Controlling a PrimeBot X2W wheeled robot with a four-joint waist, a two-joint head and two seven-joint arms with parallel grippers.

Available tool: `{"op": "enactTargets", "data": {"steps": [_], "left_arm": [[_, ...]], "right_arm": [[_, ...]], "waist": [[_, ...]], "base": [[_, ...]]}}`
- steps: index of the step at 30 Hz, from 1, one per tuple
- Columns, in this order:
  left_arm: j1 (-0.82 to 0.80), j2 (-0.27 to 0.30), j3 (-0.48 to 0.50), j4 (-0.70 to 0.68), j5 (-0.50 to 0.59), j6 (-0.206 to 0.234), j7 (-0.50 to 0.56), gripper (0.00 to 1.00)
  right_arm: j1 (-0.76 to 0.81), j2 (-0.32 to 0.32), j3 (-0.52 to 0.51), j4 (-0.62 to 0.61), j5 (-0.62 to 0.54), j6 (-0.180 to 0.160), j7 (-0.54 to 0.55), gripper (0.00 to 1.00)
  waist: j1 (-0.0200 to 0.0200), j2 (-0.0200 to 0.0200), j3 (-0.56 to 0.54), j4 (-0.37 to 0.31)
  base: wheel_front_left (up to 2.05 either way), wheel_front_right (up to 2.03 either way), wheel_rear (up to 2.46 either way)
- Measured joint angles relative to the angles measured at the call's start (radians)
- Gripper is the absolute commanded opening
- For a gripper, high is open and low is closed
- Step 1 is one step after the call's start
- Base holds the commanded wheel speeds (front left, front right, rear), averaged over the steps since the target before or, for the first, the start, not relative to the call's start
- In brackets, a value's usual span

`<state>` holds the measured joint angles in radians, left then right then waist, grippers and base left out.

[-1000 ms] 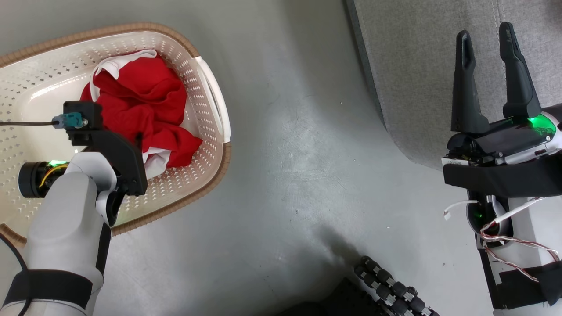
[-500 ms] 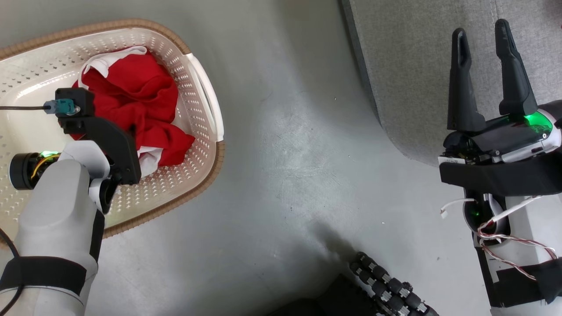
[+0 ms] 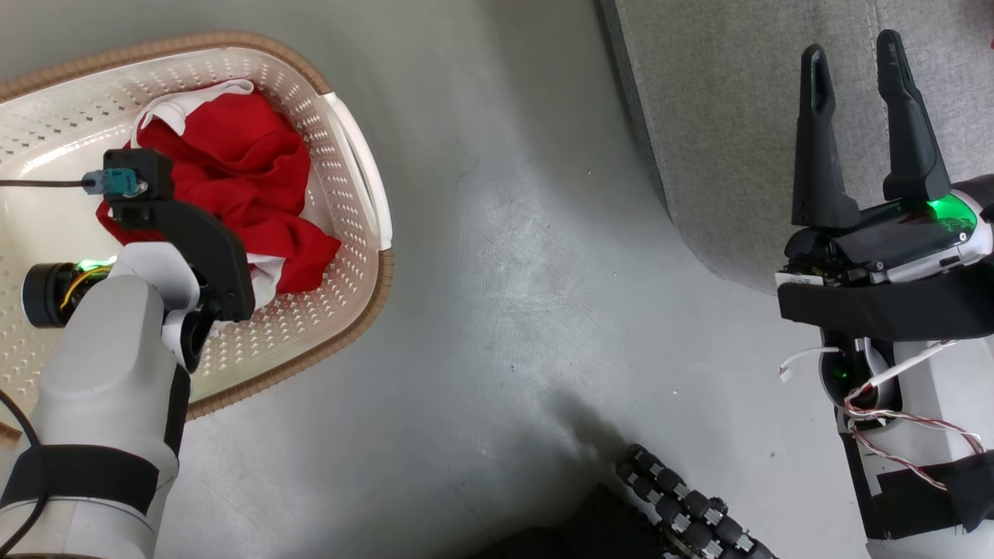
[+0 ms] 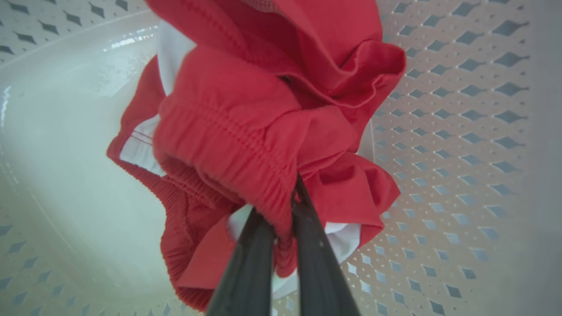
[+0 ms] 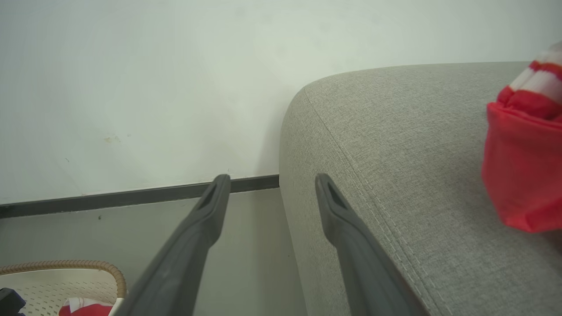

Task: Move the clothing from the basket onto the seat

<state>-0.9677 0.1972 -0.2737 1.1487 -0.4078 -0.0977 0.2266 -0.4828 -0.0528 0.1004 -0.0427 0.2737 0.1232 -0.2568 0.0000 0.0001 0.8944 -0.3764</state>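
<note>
Risk: slip on lift. Left fingers (image 4: 314, 263) clamped shut on a bunched elastic fold of the bright red sports garment with white trim (image 4: 246, 131). Thin pinch near one edge, bulk of the bundle ahead of the tips, so likely to slide out if jerked. Could also catch on the cream-white perforated plastic laundry basket with brown rim (image 3: 345, 233) and drag it, or trail onto the grey floor (image 3: 505, 272) on the way to the large grey fabric sofa cushion (image 3: 730, 116). Cannot tell whether one layer or several in the pinch.

Garment inside the basket, near the handle-side wall, fold squeezed between the tips. Right fingers (image 3: 815, 155) spread wide, empty, at the cushion's edge. Second red piece (image 5: 522, 175) lying on the cushion.
</note>
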Motion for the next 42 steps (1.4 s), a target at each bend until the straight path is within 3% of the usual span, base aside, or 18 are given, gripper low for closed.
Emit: {"op": "enactTargets", "data": {"steps": [17,31,42], "left_arm": [[0.040,-0.043,-0.026,0.017,-0.006,-0.021,-0.110,0.00],[0.122,-0.102,-0.083,-0.007,-0.008,-0.027,-0.241,0.00],[0.232,-0.113,-0.133,-0.086,-0.060,-0.027,-0.367,0.00]], "right_arm": [[-0.001,0.001,-0.014,0.030,-0.003,0.000,0.000,1.00],[0.011,-0.006,-0.040,0.078,-0.021,0.000,0.000,1.00],[0.065,-0.027,-0.056,0.098,-0.028,0.000,0.000,1.00]], "waist": [[0.0000,-0.0001,-0.088,0.026],[-0.0001,-0.0003,-0.241,0.067],[-0.0002,-0.0003,-0.380,0.117]], "base": [[0.00,0.00,0.00],[0.00,0.00,0.00],[0.00,0.00,0.00]]}}
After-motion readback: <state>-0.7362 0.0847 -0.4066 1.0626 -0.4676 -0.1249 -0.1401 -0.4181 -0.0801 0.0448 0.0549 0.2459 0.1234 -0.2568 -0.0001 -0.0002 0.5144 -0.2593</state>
